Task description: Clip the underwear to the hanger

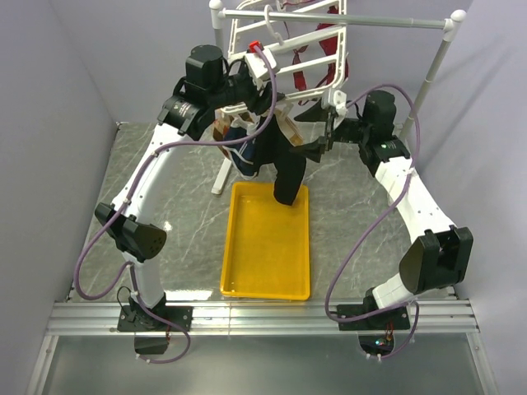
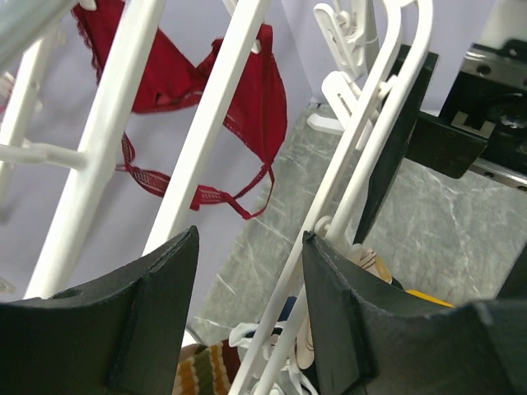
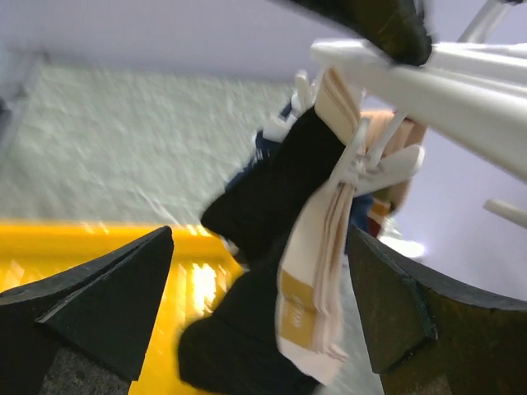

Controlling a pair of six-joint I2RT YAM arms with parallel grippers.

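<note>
Down the right wrist view we go: the right gripper has its jaws flung wide, nothing pinched. The underwear hangs right in the gap between them. The bunched black cloth sits clear of the finger on the left of that view. The tan waistband is folded down close by the other finger, and we cannot tell whether it brushes it. Up top, a white clip bites the waistband, and that clip dangles under a bar of the hanger. Behind and below the cloth lies the yellow tray.

From the camera overhead, we see the black pair dangling off the rack's near side, its lower end over the far end of the tray. The right gripper sits just beside it.

Over to the left gripper: its jaws are roughly half apart. A white side bar of the hanger runs through the gap, hard against one finger and apart from the other, so nothing is clamped. A red garment hangs behind the bars.

Any writing? We see a darker tan block on the waistband, too blurred to read.
</note>
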